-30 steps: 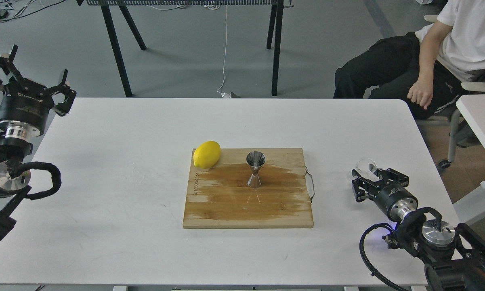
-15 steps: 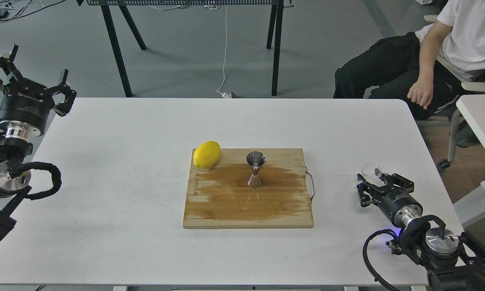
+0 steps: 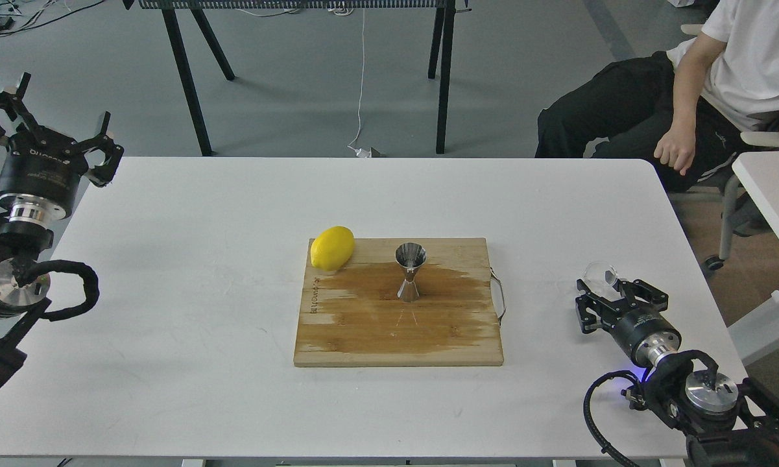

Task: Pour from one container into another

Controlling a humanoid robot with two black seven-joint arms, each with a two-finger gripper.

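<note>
A wooden cutting board (image 3: 399, 331) lies in the middle of the white table (image 3: 201, 272), much of its surface darkened by a wet stain. On the board stands the steel jigger (image 3: 410, 272), upright, its wider mouth facing up, set toward the board's far edge. A yellow lemon (image 3: 332, 248) rests at the board's far left corner, partly overhanging the edge, well apart from the jigger.

The clear glass cup (image 3: 601, 275) is far off to the right, near the table's right side and well away from the board. It sits at the tip of the right gripper (image 3: 613, 299), whose dark fingers reach toward it from below — the cup appears to lie just beyond or between the fingertips, but the glass is transparent and the fingers are seen at a low angle, so whether they press on it cannot be told, nor how wide they stand.

The left gripper (image 3: 52, 117) hangs at the table's far left corner, away from everything on the board, its two fingers spread wide with nothing between them.

Behind the table, at the upper right, a seated person (image 3: 707, 71) in a white shirt and dark trousers — one hand resting on a knee.
</note>
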